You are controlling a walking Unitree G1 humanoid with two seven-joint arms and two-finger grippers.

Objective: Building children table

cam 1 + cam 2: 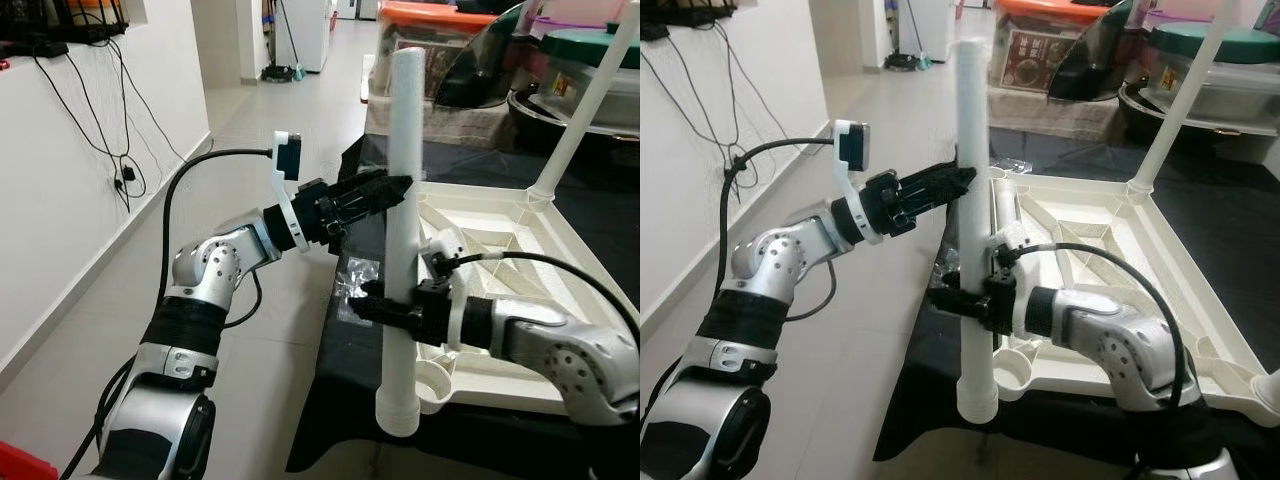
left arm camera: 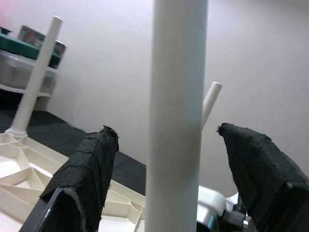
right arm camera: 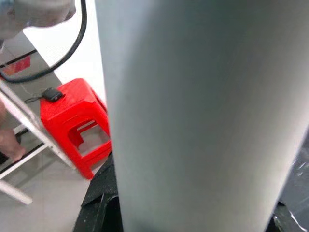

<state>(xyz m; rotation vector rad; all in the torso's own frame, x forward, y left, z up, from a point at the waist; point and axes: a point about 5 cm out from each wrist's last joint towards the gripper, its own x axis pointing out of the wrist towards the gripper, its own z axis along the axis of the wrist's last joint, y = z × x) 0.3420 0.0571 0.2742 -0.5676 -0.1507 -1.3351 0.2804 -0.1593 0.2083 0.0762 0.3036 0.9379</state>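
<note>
Right hand is clamped around the lower part of a white leg, holding it upright just outside the near corner of the upturned white tabletop. Its wide foot end hangs below the tabletop's edge, close beside the round corner socket. Left hand sits higher on the same leg, its two black fingers spread apart on either side of the leg without closing on it. Another leg already stands slanted in the far corner of the tabletop.

To seat this leg well, I judge the left hand should close on the upper part first, so both hands steady it. Then the leg's end needs lifting over the socket, lining up straight above it, and pressing or twisting down. A tilted entry would likely jam or tip the tabletop off its dark table.
</note>
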